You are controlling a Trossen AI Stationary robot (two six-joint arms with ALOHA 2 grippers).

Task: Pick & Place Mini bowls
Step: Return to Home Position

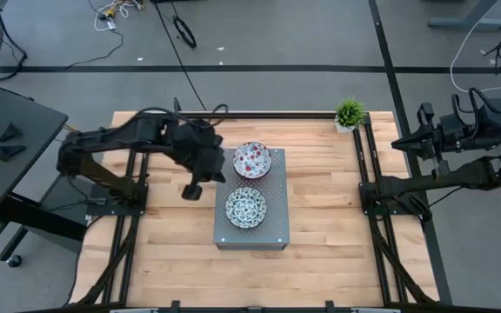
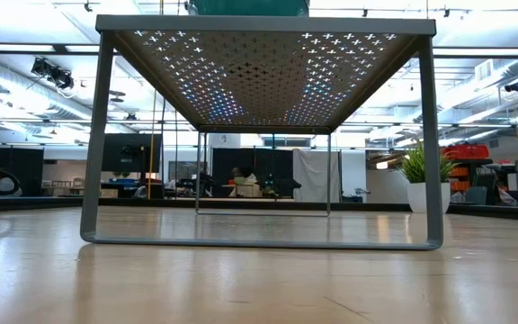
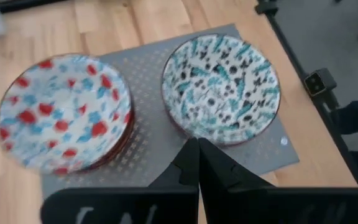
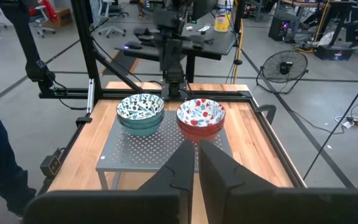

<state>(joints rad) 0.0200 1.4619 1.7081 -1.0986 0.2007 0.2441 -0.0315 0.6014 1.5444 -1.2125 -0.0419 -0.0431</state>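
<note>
Two mini bowls show on top of the grey perforated box (image 1: pixel 272 224). The red-speckled mini bowl (image 1: pixel 252 160) sits toward the far end and the blue-green one (image 1: pixel 245 207) toward the near end. In the right wrist view each one rests on others stacked beneath it: the red stack (image 4: pixel 201 117) and the blue-green stack (image 4: pixel 140 112). My left gripper (image 1: pixel 192 189) hangs shut and empty above the wood, just left of the box. In its wrist view its fingers (image 3: pixel 197 152) point toward both bowls (image 3: pixel 64 112) (image 3: pixel 221 87). My right gripper (image 4: pixel 196 155) waits shut at the table's right edge.
A small green potted plant (image 1: pixel 350 113) stands at the table's far right corner. Black frame rails (image 1: pixel 368 200) run along the table's left and right sides. Bare wood (image 1: pixel 329 217) lies right of the box. In the low view the box's legs and underside (image 2: pixel 259 99) show.
</note>
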